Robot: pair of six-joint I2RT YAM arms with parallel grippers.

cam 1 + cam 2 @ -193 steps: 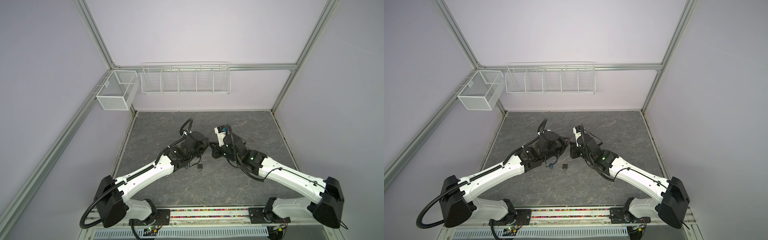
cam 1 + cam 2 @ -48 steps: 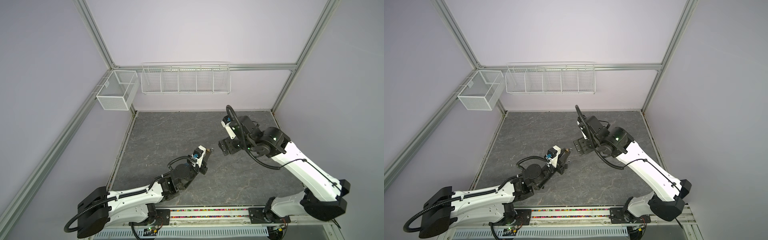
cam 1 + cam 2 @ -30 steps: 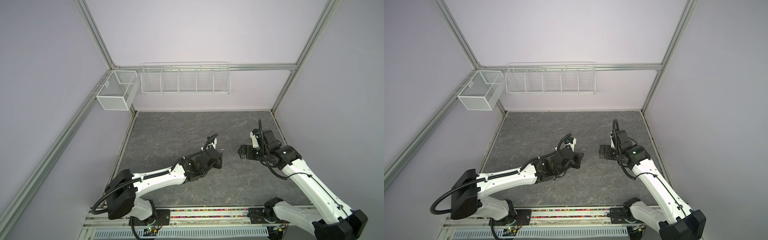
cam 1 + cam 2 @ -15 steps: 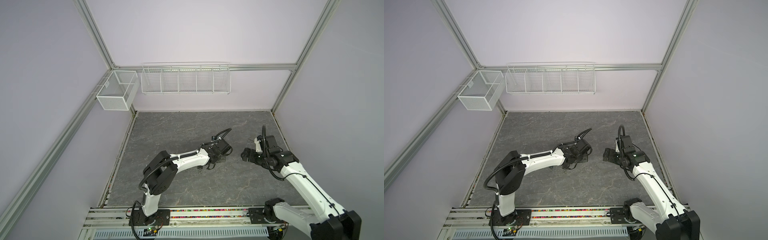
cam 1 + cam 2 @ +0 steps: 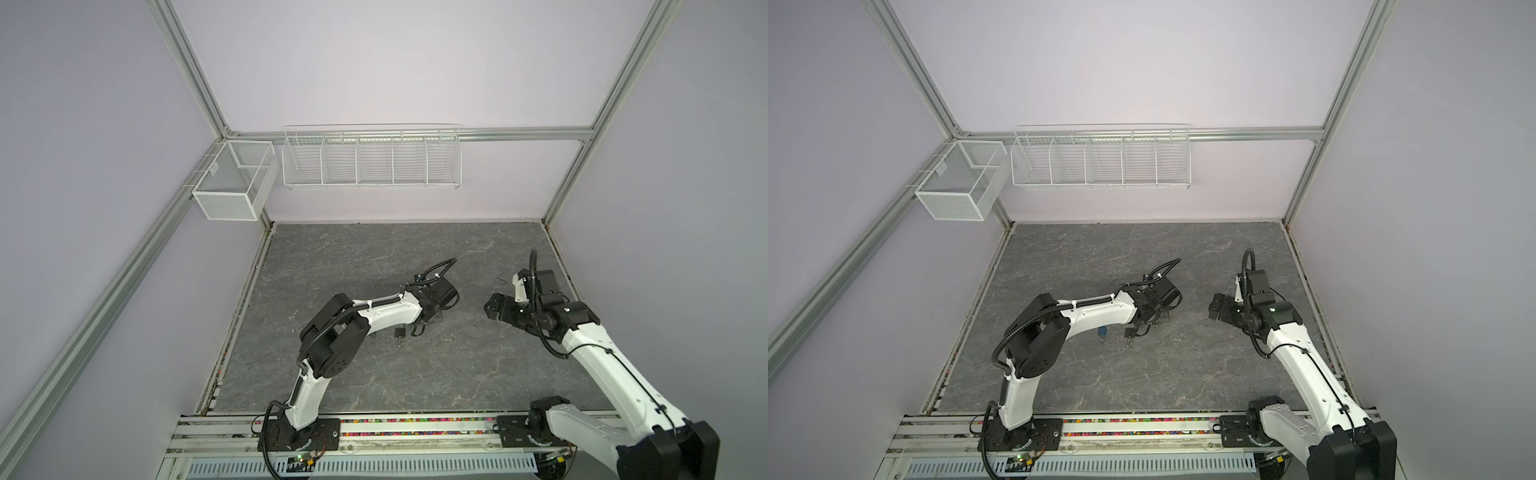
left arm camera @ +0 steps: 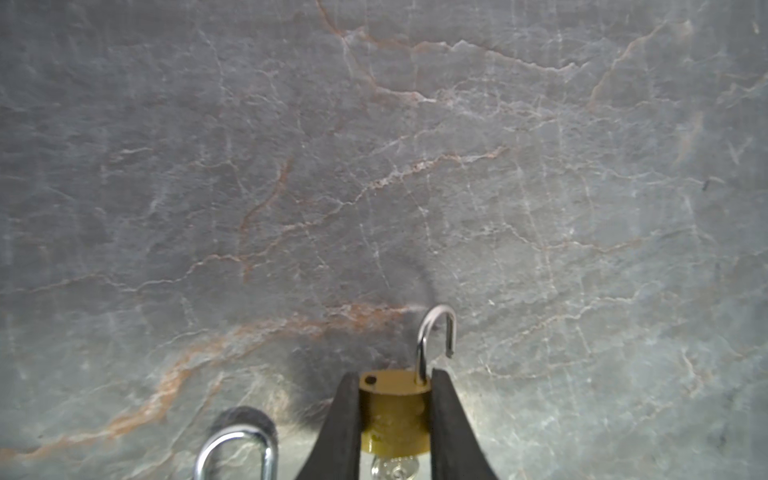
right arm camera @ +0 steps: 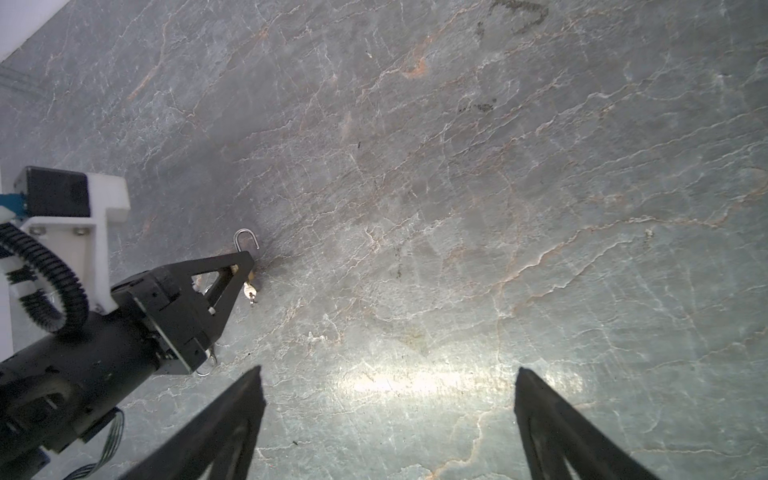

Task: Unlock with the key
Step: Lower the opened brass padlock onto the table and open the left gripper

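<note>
Right tool [image 7: 388, 369] retreated; padlock [image 6: 392, 411] lengthwise in left tool [image 6: 395, 374], shackle [image 6: 421, 353] outward.

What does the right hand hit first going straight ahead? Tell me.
Probably the bare gray table. The open right hand tilts down at it, with nothing between. The left hand, holding the padlock, sits off to one side of that line, though depth is unclear.

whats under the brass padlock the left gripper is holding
A silver key sticks out of the bottom of the brass padlock, which the left gripper clamps by its sides. The keyhole and the key's blade are hidden by the lock body.
</note>
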